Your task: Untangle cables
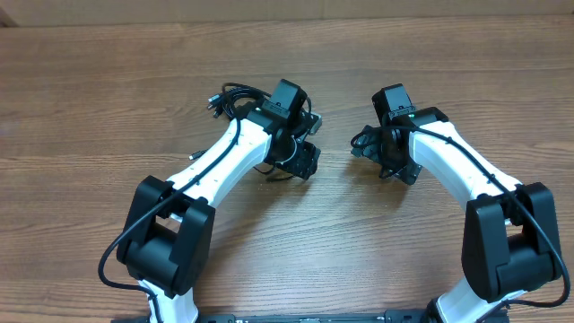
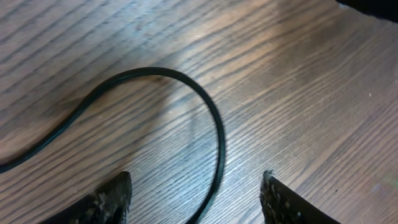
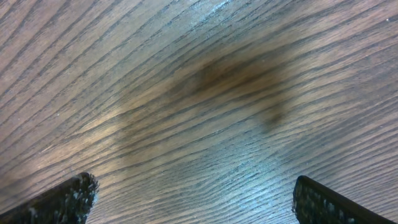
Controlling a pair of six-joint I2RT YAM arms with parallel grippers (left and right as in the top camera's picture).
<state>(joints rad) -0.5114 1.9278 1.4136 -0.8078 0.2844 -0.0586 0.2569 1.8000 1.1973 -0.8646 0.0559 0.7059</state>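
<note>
**Left gripper stands part open over a loop of cable, right gripper wide over bare wood**

Left gripper point(image 2: 196, 202) has its two fingers point(image 2: 115, 198) apart, and only their tips show at the bottom of the left wrist view. One thin black cable point(image 2: 217, 130) lies on the table point(image 2: 323, 93) and curves in an arch. One end of it runs down between the fingertips and is cut off by the lower edge of the picture. The other end leaves at the left. The fingers do not clamp the cable. Whether either tip touches it cannot be told.

Right gripper point(image 3: 196, 202) is spread wide, with its tips in the two lower corners of its wrist view. Nothing lies between them but wood grain under a soft shadow.

From overhead, both grippers point down and their fingers are mostly hidden under the wrists. The main bunch of cables point(image 1: 229, 99) lies left of the table's middle, towards its far edge. It is partly covered by the left arm point(image 1: 224, 157), so how the strands cross cannot be made out. A thin strand point(image 1: 269, 170) peeps out just beside that arm on the near side. A dark clump point(image 1: 363, 144) sits beside the right wrist, and it is unclear whether it is cable or part of the arm
</note>
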